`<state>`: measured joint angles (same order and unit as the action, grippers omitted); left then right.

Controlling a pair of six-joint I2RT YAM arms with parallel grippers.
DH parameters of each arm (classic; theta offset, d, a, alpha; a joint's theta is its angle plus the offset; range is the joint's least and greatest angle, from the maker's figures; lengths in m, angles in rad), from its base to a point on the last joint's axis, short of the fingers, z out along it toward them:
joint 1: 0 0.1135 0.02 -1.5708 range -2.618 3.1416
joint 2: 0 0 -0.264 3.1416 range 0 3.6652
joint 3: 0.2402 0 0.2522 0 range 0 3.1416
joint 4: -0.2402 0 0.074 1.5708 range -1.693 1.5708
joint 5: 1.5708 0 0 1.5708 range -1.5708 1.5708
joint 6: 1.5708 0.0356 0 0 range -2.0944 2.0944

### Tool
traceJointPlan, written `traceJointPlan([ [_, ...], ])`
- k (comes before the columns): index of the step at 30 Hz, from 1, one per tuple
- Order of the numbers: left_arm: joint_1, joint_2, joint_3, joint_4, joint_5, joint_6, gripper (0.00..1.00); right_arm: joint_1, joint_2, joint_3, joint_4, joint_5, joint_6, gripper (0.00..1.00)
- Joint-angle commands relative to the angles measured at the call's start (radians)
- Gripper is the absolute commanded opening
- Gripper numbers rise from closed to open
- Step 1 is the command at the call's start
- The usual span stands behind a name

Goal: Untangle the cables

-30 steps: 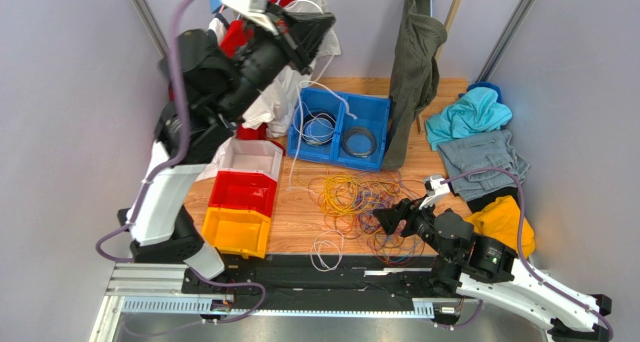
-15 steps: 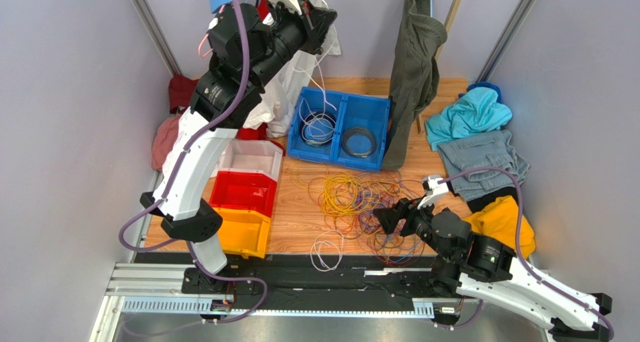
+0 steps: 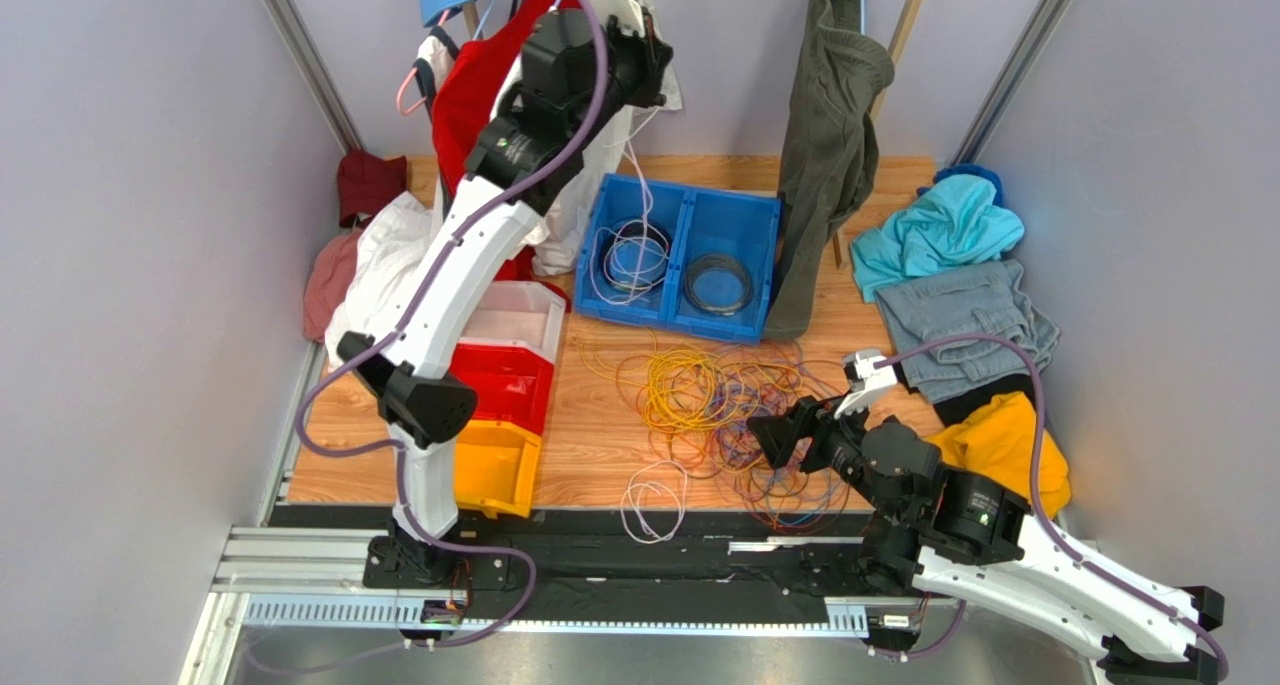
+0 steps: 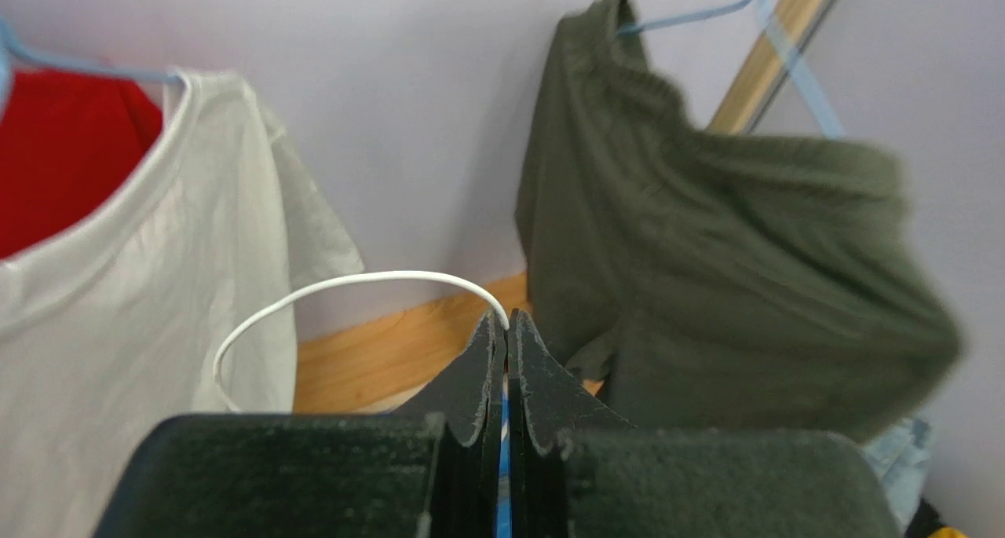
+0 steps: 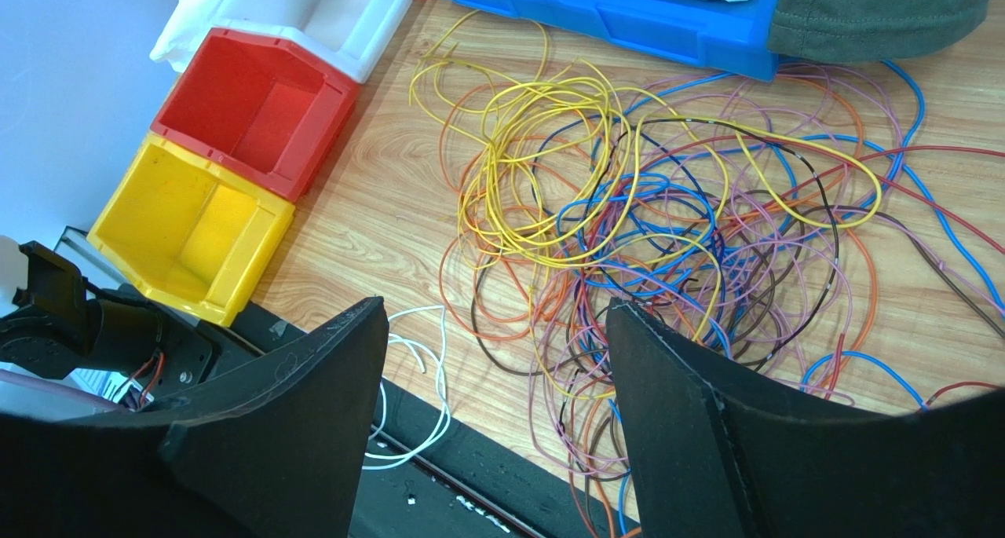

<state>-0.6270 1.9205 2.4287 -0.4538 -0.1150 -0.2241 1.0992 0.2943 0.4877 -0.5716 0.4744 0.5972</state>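
Ref: blue bin (image 3: 669, 319) on table (image 3: 594, 445).
- Left of it: white bin (image 3: 511, 298), red bin (image 3: 489, 388), yellow bin (image 3: 489, 472), in a row toward the near edge.
- At its right end: olive shirt (image 3: 824, 145), hanging.
- Further right: teal cloth (image 3: 932, 235), jeans (image 3: 962, 322), yellow cloth (image 3: 1004, 442).
- Behind-left: white shirt (image 4: 106, 361) and red shirt (image 3: 473, 85), both hung.
- Far left: maroon cloth (image 3: 361, 183).

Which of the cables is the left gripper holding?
The white cable, pinched in the shut left gripper; the coloured ones lie tangled on the table.
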Motion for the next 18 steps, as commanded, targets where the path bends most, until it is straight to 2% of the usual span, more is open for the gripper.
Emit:
traceJointPlan([
  [1, 0.024, 0.064, -0.022, 0.081, -0.015, 0.003, 0.0, 0.002, 0.0, 0.011, 0.012, 0.024, -0.008, 0.72],
  [7, 0.029, 0.143, -0.042, 0.109, -0.026, 0.028, 0.0, 0.002, 0.005, 0.003, 0.013, 0.033, -0.01, 0.72],
  [11, 0.029, 0.129, -0.161, 0.162, -0.099, 0.063, 0.0, 0.002, 0.017, 0.003, 0.021, 0.029, -0.017, 0.72],
  [18, 0.036, 0.104, -0.235, 0.139, -0.225, 0.129, 0.0, 0.002, 0.02, -0.004, 0.029, 0.029, -0.017, 0.72],
])
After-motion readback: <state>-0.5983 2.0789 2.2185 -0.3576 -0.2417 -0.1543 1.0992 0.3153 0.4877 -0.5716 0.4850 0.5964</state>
